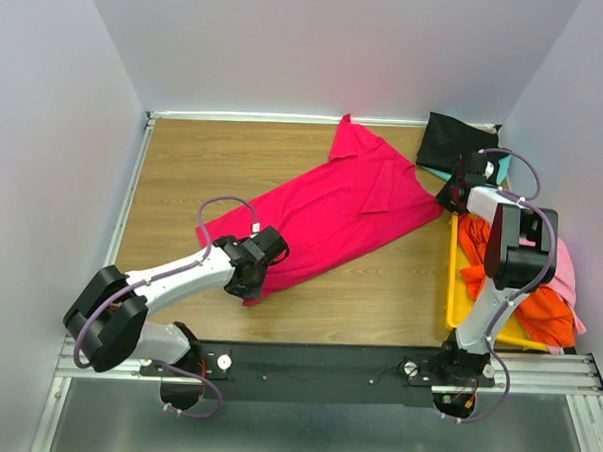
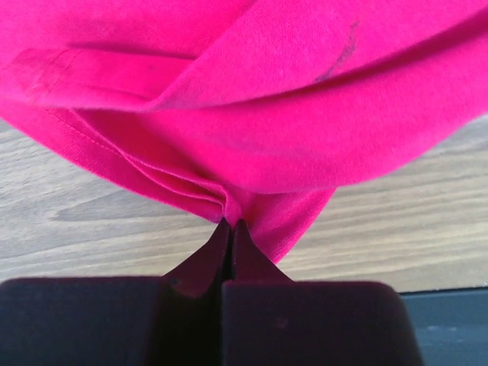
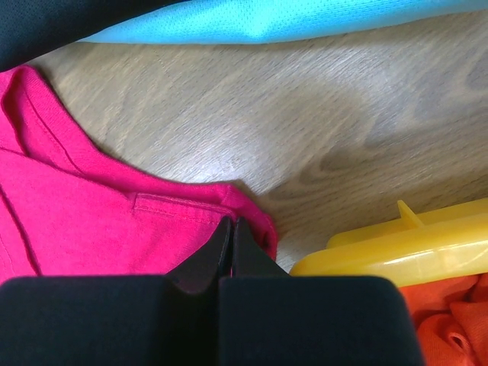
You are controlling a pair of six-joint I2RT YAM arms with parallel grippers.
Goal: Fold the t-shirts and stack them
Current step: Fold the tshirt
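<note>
Spreading was your step, I judge: the crimson shirt (image 1: 332, 212) lay across the table (image 1: 184, 161), left jaws clamped on its near hem, right jaws on its right edge. Next you needed an even, taut pull.

The big t-shirt (image 1: 332, 212) is lying diagonally across the table (image 1: 184, 171), running from near left to far right. The left gripper (image 1: 251, 284) is pinching its near-left end, and the right gripper (image 1: 449, 197) is pinching its right corner. Just right of that, the bin (image 1: 451, 293) is sitting along the table's right edge with a heap of t-shirts (image 1: 538, 301) spilling over its right side. A second t-shirt (image 1: 450, 140) is lying behind it in the far right corner.
</note>
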